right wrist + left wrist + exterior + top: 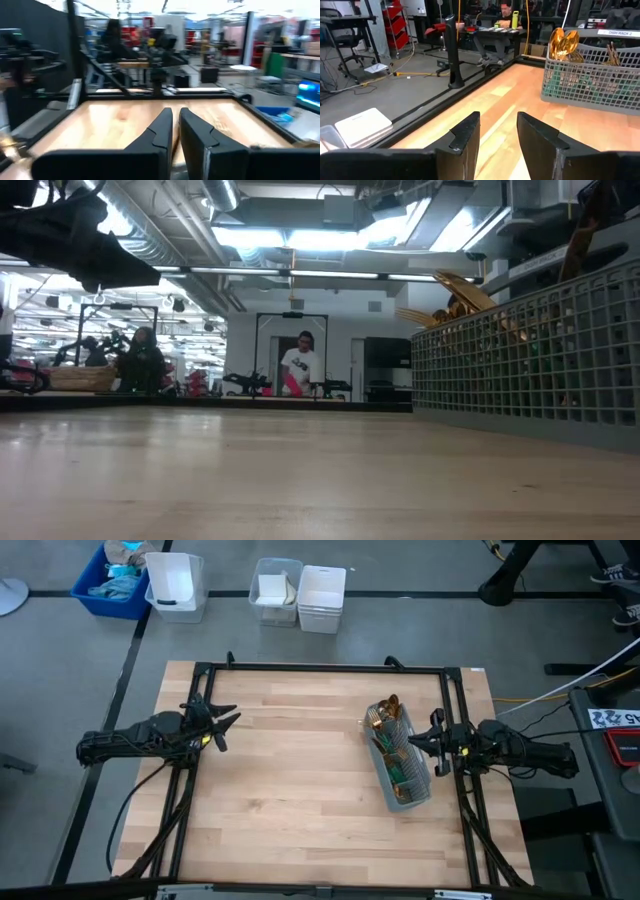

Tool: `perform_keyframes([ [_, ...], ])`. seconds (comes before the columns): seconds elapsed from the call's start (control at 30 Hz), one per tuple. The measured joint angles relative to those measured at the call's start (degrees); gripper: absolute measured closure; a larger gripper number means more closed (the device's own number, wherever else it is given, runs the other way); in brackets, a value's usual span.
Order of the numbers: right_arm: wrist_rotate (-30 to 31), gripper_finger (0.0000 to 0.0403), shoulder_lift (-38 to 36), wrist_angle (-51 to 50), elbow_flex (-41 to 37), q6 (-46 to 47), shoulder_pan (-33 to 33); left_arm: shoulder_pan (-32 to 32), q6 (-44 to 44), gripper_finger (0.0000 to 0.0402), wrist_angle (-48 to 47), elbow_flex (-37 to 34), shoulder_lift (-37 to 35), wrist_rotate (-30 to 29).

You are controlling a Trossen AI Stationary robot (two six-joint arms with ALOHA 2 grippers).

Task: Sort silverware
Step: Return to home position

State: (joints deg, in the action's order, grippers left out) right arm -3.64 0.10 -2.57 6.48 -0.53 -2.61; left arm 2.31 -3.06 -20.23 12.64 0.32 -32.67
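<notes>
High view, step: No piece lies loose on the table, so the sorting looks finished and the arms appear to be heading for their rest pose.
High view, silverware: The silverware stands in the grey mesh caddy, gold heads clustered at 1 end and teal handles showing through the mesh.
High view, left gripper: The left gripper hovers well apart from the caddy, across the bare boards, with its fingers spread and empty.
High view, right gripper: The right gripper sits just beside the caddy's long wall, on the side away from the left arm.
High view, next move: The right arm probably needs a clean pull away from the caddy so the mesh is not nudged. The left arm has open room.
Low view, surface: The pale wood table runs bare up to the caddy, and the gold silverware pokes above its rim.
Low view, room: Beyond the caddy is a lit workshop where a person stands at a bench.
Left wrist view: The left gripper is parted with nothing between its fingers. The caddy and silverware are ahead of it, and a seated person is past the table edge.
Right wrist view: The right gripper has its fingers drawn close together and holds nothing. It faces bare table and workshop racks, with bits of the caddy and silverware blurred along the bottom edge.
</notes>
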Motion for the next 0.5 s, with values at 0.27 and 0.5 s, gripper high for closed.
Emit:
perform_keyframes([
  [0.27, 5.18, 0.0366, 0.00, -0.09, -0.15, 0.18, -0.01, 0.00, -6.48, 0.0278, -6.50, 0.00, 0.00, 0.00],
  [0.5, 5.46, 0.0366, 0.00, -0.09, -0.17, 0.19, -0.01, 0.00, -14.55, 0.0278, -8.35, -2.87, 0.02, -0.02],
])
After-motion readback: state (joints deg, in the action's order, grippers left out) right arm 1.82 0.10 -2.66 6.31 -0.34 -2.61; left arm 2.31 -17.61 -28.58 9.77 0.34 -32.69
